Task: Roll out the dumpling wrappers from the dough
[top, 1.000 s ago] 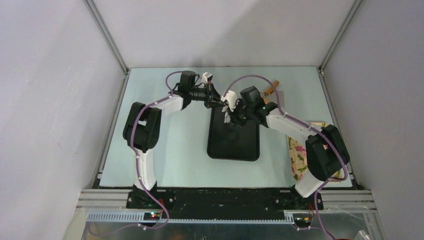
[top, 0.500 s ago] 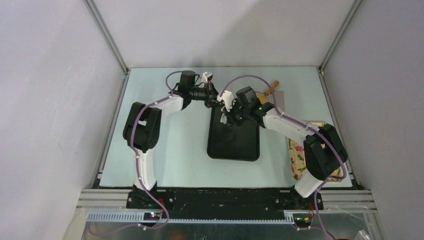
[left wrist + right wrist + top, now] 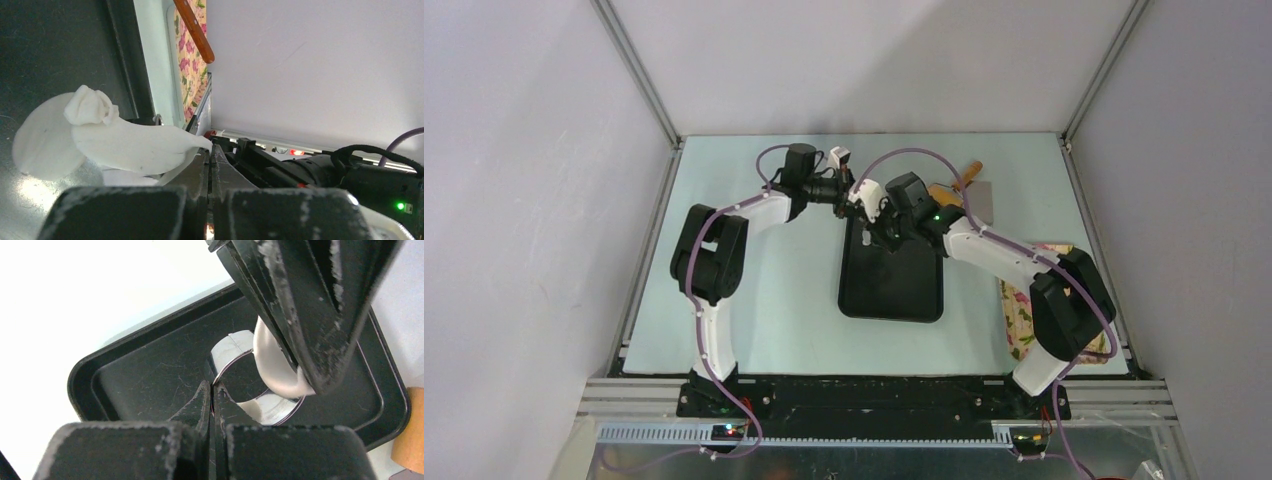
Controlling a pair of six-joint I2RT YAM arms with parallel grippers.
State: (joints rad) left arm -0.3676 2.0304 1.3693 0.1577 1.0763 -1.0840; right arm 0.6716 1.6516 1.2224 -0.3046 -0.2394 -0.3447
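Observation:
In the left wrist view my left gripper (image 3: pixel 211 150) is shut on the tip of the white dough (image 3: pixel 130 145). The dough stretches away from it as a thin sheet with a small knot, above the black tray (image 3: pixel 50 50). My right gripper (image 3: pixel 214 392) is shut on the rim of a round steel ring above the tray (image 3: pixel 125 370). A strip of dough (image 3: pixel 272 367) hangs from the left gripper's fingers (image 3: pixel 320 305). From above, both grippers (image 3: pixel 852 203) (image 3: pixel 871 230) meet over the tray's far end (image 3: pixel 894 295).
A wooden-handled scraper (image 3: pixel 969 175) lies beyond the tray at the back right, with its handle (image 3: pixel 195 30) in the left wrist view. A floral cloth (image 3: pixel 1024 300) lies by the right arm's base. Grey walls close in the table on three sides.
The right arm has shifted left and farther back, bringing its gripper closer to the left gripper. The left arm has barely moved. Both grippers stay shut.

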